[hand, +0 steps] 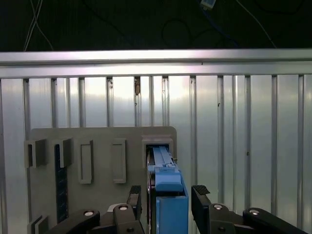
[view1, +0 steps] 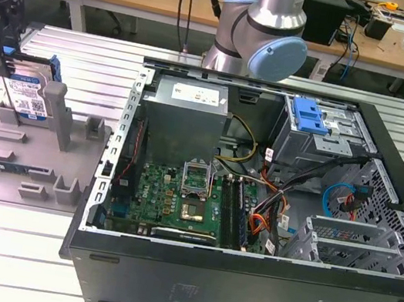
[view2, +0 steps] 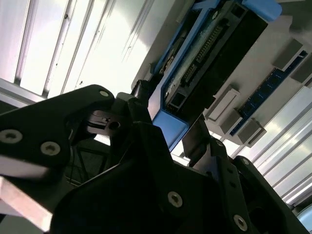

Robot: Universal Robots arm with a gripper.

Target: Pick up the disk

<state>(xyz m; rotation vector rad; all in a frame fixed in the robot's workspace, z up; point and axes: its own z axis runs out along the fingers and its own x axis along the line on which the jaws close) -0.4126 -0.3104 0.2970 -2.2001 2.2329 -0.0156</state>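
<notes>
Gripper: the gripper (hand: 167, 192) is down over the disk and open fairly narrow. One of the fingers (hand: 135, 195) sits on each side of the disk with just a sliver of gap, so it isn't really clamped on anything.
Disk: the disk (view1: 30, 97) stands on edge in a slot of the fixture, label facing the exterior camera, with blue rails along its edges. In both wrist views it's seen edge-on, right between the jaws.
Where that is: in the exterior view, roughly 9 o'clock from the computer case (view1: 241, 283) and well apart from it.
Fixture: the grey plastic fixture (view1: 27, 163) lies flat on the ribbed metal table (view1: 21, 244), with posts and small slots all over it.
Arm: the base of the arm (view1: 268, 22) is at about 12 o'clock from the case.
Case: lid off, with the board, cables and drive cage all showing.
</notes>
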